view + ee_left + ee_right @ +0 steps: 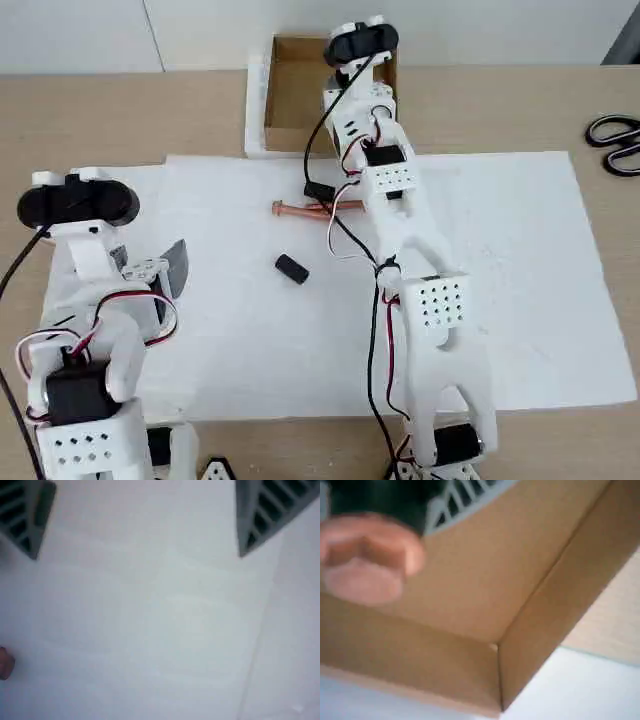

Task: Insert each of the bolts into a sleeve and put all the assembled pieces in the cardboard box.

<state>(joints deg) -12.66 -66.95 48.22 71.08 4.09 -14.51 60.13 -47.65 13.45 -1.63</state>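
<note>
While right gripper (405, 527), clenched on a copper bolt (365, 562), hangs over cardboard box (290, 100) at far centre, load sits near a corner; release may clip the wall, bounce out. Left gripper (137, 555) gaping. Second bolt (300, 207), sleeve (291, 268) lie apart mid-table.

Two arms: left arm (85, 255), right arm (410, 230). Two bolts in sight: one bolt (296, 208) by the cable (318, 150), a second bolt (365, 565) seen close up from the right wrist. Possibly more behind that cable, too hidden to tell. One loose sleeve (291, 268). One box (290, 95). One sheet (500, 250). One pair of scissors (615, 143). One white strip (254, 110).
</note>
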